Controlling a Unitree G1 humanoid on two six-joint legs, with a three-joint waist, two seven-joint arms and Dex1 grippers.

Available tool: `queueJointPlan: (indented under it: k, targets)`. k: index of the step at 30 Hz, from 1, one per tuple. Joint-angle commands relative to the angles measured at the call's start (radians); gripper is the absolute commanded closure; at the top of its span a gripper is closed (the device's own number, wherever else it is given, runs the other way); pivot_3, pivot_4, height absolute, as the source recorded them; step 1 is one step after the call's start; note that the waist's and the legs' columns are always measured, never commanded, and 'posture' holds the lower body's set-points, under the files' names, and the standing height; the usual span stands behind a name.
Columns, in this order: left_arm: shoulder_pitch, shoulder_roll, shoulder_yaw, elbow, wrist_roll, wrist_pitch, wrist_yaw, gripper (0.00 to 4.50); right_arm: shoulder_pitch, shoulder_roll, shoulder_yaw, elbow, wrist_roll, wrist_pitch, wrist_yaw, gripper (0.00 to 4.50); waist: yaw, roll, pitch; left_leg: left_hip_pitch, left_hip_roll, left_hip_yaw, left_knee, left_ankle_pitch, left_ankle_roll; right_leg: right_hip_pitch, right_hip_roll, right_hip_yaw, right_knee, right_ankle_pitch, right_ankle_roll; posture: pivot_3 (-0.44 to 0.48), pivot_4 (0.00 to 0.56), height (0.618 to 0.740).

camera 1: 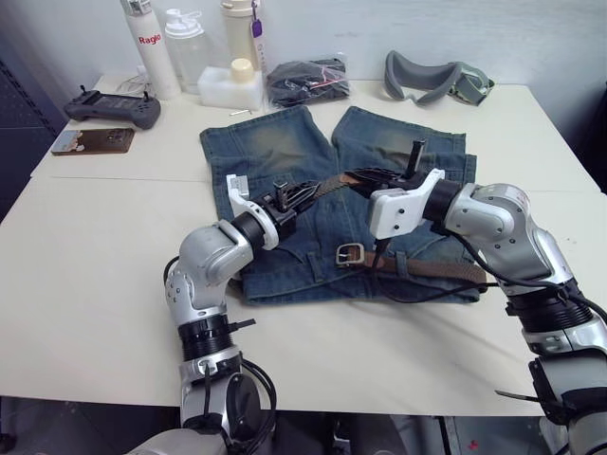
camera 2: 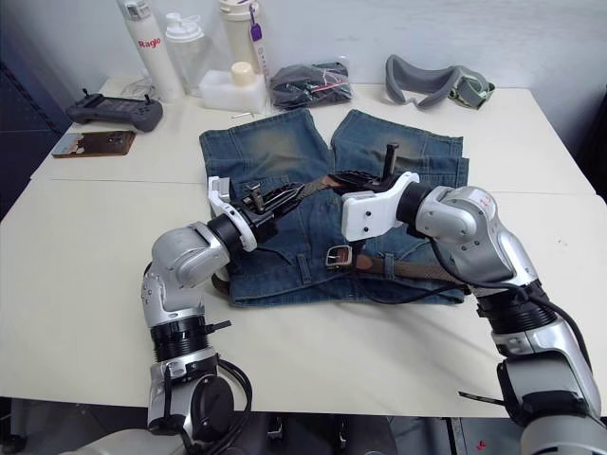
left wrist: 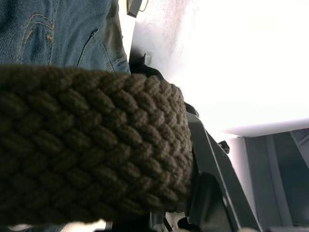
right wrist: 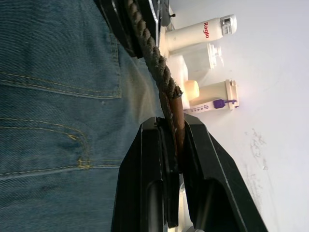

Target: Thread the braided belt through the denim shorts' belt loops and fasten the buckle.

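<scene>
Denim shorts (camera 1: 332, 204) lie flat on the white table (camera 1: 95, 275), waistband toward the robot and legs pointing away. Braided belt (camera 1: 327, 185) is lifted off the shorts: a short stretch of it spans the air above the seat of the shorts, between the two grippers. The left gripper (camera 1: 285, 197) is closed on the belt at one end of that span, the weave filling its wrist view. The right gripper (camera 2: 365, 180) pinches the belt's tip, the smooth leather end clamped edge-on between its black fingers (right wrist: 154, 159) in its own wrist view. The rest of the belt runs along the shorts' waistband, where the buckle (camera 1: 350, 254) rests near the middle of the band, with the strap trailing from it toward the robot's right side of the shorts.

Threading looks partly done: part of the strap seems to pass along the waistband, though I cannot tell which belt loops (camera 1: 402, 266) it already goes through. The step in hand is steering the free tip. Next, the tip must likely be lowered to the waistband, aligned with the nearest unthreaded loop or the buckle, and fed through while the left gripper gives slack.
</scene>
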Motion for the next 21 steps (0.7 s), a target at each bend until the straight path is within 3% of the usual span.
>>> queueJointPlan:
  k: [1, 2, 6, 10, 12, 16, 21]
  targets:
    - [-0.033, -0.016, -0.004, 0.021, -0.01, 0.052, -0.019, 4.45, 0.007, -0.014, -0.035, -0.051, 0.047, 0.009, 0.03, 4.5, 0.001, 0.0, 0.0, 0.0, 0.0, 0.0, 0.0, 0.0, 0.0, 0.0, 0.0, 0.0, 0.0, 0.0, 0.0, 0.0, 0.15, 0.656]
    - [-0.026, 0.039, -0.021, 0.04, -0.01, 0.099, -0.044, 4.45, 0.02, -0.028, -0.037, -0.052, 0.078, 0.023, 0.067, 4.5, 0.001, 0.0, 0.0, 0.0, 0.0, 0.0, 0.0, 0.0, 0.0, 0.0, 0.0, 0.0, 0.0, 0.0, 0.0, 0.0, 0.15, 0.656]
    - [-0.023, 0.157, 0.008, 0.079, -0.01, 0.182, -0.111, 4.5, 0.072, -0.084, -0.071, -0.083, 0.212, 0.11, 0.192, 2.87, -0.001, 0.0, 0.0, 0.0, 0.0, 0.0, 0.0, 0.0, 0.0, 0.0, 0.0, 0.0, 0.0, 0.0, 0.0, 0.0, 0.15, 0.656]
    - [-0.013, 0.323, 0.014, 0.13, -0.01, 0.283, -0.234, 4.5, 0.091, -0.133, -0.114, -0.128, 0.344, 0.276, 0.301, 0.82, -0.006, 0.0, 0.0, 0.001, 0.0, 0.0, -0.001, 0.0, -0.001, 0.0, 0.0, 0.0, 0.0, 0.0, 0.0, 0.0, 0.15, 0.656]
    - [-0.005, 0.404, 0.007, 0.154, -0.01, 0.323, -0.298, 4.5, 0.1, -0.164, -0.123, -0.161, 0.389, 0.367, 0.357, 0.09, -0.005, 0.0, 0.0, 0.002, 0.001, 0.0, -0.002, 0.001, -0.001, 0.0, 0.0, 0.0, 0.0, 0.0, -0.001, 0.0, 0.15, 0.656]
    - [0.047, 0.57, -0.045, 0.177, -0.01, 0.394, -0.421, 4.5, 0.111, -0.206, -0.131, -0.212, 0.454, 0.524, 0.426, 0.09, -0.003, 0.0, 0.0, 0.002, 0.001, 0.0, -0.003, 0.001, -0.001, 0.001, 0.0, 0.0, -0.001, 0.0, -0.001, 0.0, 0.15, 0.656]
    - [0.136, 0.677, -0.138, 0.147, -0.01, 0.399, -0.504, 4.5, 0.099, -0.205, -0.126, -0.237, 0.474, 0.612, 0.441, 0.09, -0.002, 0.0, 0.0, 0.002, 0.001, 0.0, -0.003, 0.0, -0.001, 0.001, -0.001, 0.0, -0.001, -0.001, -0.002, 0.0, 0.15, 0.656]
